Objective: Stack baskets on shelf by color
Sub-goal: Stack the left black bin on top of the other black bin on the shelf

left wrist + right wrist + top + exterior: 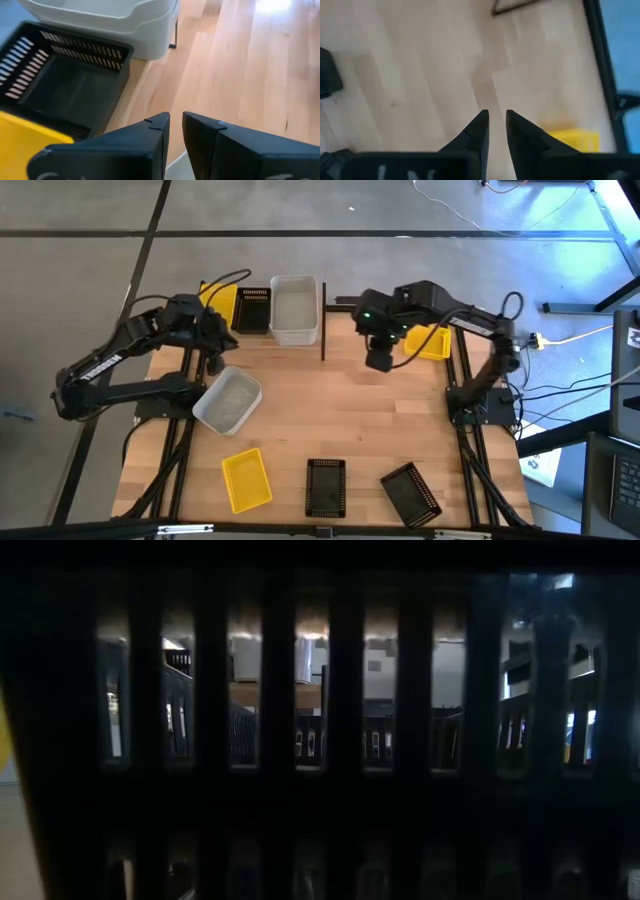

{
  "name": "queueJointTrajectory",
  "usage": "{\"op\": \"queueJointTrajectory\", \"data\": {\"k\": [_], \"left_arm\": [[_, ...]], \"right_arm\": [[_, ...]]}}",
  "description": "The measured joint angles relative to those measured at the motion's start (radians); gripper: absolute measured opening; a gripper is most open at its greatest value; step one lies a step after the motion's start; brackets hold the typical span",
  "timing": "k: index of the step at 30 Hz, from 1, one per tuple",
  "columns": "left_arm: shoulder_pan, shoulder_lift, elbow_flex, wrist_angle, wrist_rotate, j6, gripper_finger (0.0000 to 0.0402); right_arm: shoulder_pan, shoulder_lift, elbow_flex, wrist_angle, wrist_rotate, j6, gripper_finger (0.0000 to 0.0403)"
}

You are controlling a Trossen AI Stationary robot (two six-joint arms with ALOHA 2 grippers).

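My left gripper (214,366) (176,116) hangs over the table's left half, nearly shut on nothing, above a translucent white basket (228,400). On the shelf at the far edge a yellow basket (220,302), a black one (253,310) (65,80) and stacked white ones (295,308) (115,20) stand left of the black upright divider (323,330). Right of the divider is another yellow basket (430,340) (570,137). My right gripper (380,360) (497,112) hovers beside that one over bare wood, its fingers a narrow gap apart and holding nothing. My left gripper has nothing in the narrow gap between its two fingers. The fingers slant down from the left. The white basket is below them; whether it touches the table, I cannot tell.
Near the table's front edge lie a yellow basket (245,478) and two black ones (325,485) (410,492). A black slotted wall (330,720) stands right before the low camera and hides almost all of that view. The middle of the tabletop (340,410) is bare wood.
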Motion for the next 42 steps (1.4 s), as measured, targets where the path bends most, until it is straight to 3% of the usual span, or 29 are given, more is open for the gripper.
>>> {"op": "queueJointTrajectory", "data": {"k": [2, 7, 10, 16, 20, 27, 34, 42], "left_arm": [[0.000, -0.017, 0.000, 0.000, -0.017, -0.011, 0.0044], [0.000, -0.047, 0.000, 0.000, -0.050, -0.045, 0.0044], [0.000, -0.059, 0.000, 0.000, -0.068, -0.052, 0.0044], [0.000, -0.064, 0.000, -0.001, -0.071, -0.052, 0.0044], [0.000, -0.064, 0.000, -0.001, -0.070, -0.045, 0.0044], [0.000, -0.063, 0.000, -0.002, -0.070, -0.014, 0.0044], [0.000, -0.063, 0.000, -0.007, -0.060, 0.010, 0.0044], [0.000, -0.063, 0.000, -0.009, -0.059, 0.027, 0.0044]], "right_arm": [[0.002, -0.065, -0.107, 0.069, -0.063, 0.050, 0.0065], [0.066, -0.185, -0.359, 0.342, -0.426, 0.098, 0.0065], [0.124, -0.212, -0.465, 0.534, -0.522, 0.089, 0.0065], [0.237, -0.190, -0.608, 0.772, -0.517, 0.070, 0.0065], [0.307, -0.158, -0.674, 0.895, -0.458, 0.076, 0.0065], [0.421, -0.045, -0.742, 1.150, -0.450, 0.173, 0.0065], [0.483, 0.087, -0.743, 1.236, -0.419, 0.240, 0.0065], [0.496, 0.136, -0.743, 1.242, -0.345, 0.258, 0.0065]]}}
